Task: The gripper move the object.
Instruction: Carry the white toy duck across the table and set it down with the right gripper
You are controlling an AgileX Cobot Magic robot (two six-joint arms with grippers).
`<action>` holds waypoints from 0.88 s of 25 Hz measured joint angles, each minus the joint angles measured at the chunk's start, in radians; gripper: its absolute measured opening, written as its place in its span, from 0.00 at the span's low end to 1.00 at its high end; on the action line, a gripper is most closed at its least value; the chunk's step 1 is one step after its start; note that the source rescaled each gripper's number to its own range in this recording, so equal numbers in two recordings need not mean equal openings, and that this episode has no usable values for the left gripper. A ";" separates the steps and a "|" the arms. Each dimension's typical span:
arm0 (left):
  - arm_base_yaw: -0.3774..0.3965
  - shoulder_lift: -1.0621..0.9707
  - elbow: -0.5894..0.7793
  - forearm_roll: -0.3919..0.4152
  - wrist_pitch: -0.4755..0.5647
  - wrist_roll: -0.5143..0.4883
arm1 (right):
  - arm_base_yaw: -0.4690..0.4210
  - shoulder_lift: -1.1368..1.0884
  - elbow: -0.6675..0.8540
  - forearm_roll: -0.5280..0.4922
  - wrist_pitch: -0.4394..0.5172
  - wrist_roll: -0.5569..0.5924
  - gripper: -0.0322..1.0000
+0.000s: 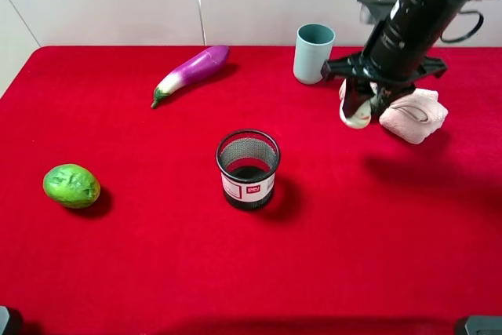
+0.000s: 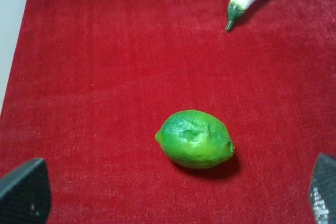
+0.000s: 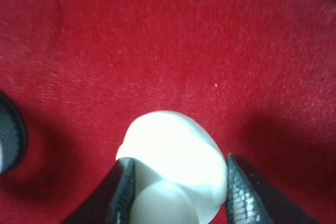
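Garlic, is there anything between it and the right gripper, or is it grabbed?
Nothing visible stands between them. The right gripper is shut on the garlic, one finger on each side. The pink towel lies close beside them, not between.

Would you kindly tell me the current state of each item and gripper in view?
right gripper: shut on the object.
object: held, gripped from both sides.
left gripper: open, empty.
mesh cup: upright, looks empty.
teal cup: upright.
eggplant: lying on its side.
green fruit: lying loose.
pink towel: rolled up.
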 joint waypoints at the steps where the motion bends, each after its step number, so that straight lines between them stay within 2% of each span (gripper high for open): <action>1: 0.000 0.000 0.000 0.000 0.000 0.000 | 0.000 0.000 -0.013 -0.001 0.012 0.000 0.05; 6: 0.000 0.000 0.000 0.000 0.000 0.000 | 0.000 0.000 -0.078 -0.002 0.079 0.000 0.05; 16: 0.000 0.000 0.000 0.000 0.000 0.000 | 0.003 0.002 -0.169 0.009 0.123 -0.015 0.05; 22: 0.000 0.000 0.000 0.000 0.000 0.000 | 0.077 0.056 -0.269 -0.007 0.146 -0.018 0.05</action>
